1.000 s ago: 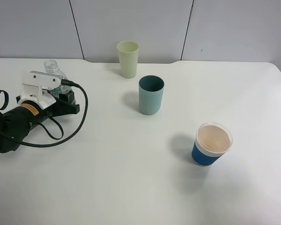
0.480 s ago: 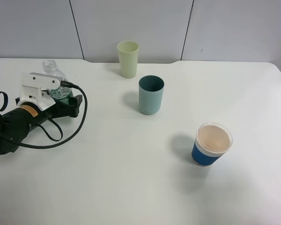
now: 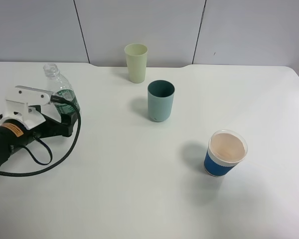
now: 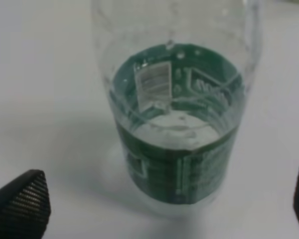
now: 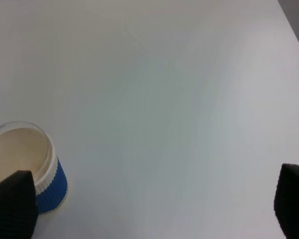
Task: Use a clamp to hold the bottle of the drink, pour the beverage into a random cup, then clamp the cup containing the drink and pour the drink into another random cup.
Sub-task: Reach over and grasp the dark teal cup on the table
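Observation:
The bottle [image 3: 60, 91] stands upright and uncapped at the table's left, its green label facing my left gripper [image 3: 69, 123]. That clamp is open, just in front of the bottle and not touching it. In the left wrist view the bottle [image 4: 177, 124] fills the middle, with clear beverage [image 4: 175, 133] low inside it, and the left gripper [image 4: 162, 206] shows both tips far apart. The teal cup [image 3: 161, 101] stands mid-table. The pale yellow-green cup [image 3: 136, 62] stands behind it. My right gripper [image 5: 152, 201] is open over bare table and holds nothing.
A blue paper cup [image 3: 225, 153] with a white rim stands at the front right, and it also shows beside the right gripper as the blue paper cup [image 5: 27, 164]. A black cable [image 3: 50, 162] loops from the left arm across the table.
The left gripper opened off the bottle and drew back to the left and toward the front edge. The bottle now stands free. The cups have not moved.

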`<control>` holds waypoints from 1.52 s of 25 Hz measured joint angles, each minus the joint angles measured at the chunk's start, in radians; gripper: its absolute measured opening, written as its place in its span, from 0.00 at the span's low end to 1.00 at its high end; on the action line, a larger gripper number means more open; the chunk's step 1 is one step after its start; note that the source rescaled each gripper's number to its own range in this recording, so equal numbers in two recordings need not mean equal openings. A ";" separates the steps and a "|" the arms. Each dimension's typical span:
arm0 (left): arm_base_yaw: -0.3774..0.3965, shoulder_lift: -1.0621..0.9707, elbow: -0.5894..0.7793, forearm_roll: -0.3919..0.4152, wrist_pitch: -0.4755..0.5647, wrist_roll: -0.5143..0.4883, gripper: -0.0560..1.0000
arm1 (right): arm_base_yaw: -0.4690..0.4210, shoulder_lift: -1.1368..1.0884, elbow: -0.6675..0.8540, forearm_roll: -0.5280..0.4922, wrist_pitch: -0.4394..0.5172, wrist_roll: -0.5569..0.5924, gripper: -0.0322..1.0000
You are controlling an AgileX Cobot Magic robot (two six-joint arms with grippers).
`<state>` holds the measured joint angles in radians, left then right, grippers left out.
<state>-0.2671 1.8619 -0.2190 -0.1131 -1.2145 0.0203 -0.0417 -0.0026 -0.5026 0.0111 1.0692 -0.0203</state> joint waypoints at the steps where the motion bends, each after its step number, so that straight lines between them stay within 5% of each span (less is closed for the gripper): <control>1: 0.000 -0.019 0.013 -0.001 0.000 0.000 0.99 | 0.000 0.000 0.000 0.000 0.000 0.000 0.83; 8: 0.000 -0.187 0.084 -0.128 0.000 0.001 0.99 | 0.000 0.000 0.000 0.000 0.000 0.000 0.83; 18: 0.000 -0.567 0.096 -0.160 0.064 0.023 0.99 | 0.000 0.000 0.000 0.000 0.000 0.000 0.83; 23: 0.000 -0.817 0.040 -0.163 0.350 0.063 0.99 | 0.000 0.000 0.000 0.000 0.000 0.000 0.83; 29: 0.000 -1.043 -0.114 -0.064 0.804 0.159 0.99 | 0.000 0.000 0.000 0.000 0.000 0.000 0.83; 35: 0.000 -1.118 -0.298 0.045 1.292 0.178 0.99 | 0.000 0.000 0.000 0.000 0.000 0.000 0.83; 38: 0.013 -1.125 -0.344 0.064 1.425 0.178 0.99 | 0.000 0.000 0.000 0.000 0.000 0.000 0.83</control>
<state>-0.2537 0.7365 -0.5634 -0.0490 0.2102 0.1979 -0.0417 -0.0026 -0.5026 0.0111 1.0692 -0.0203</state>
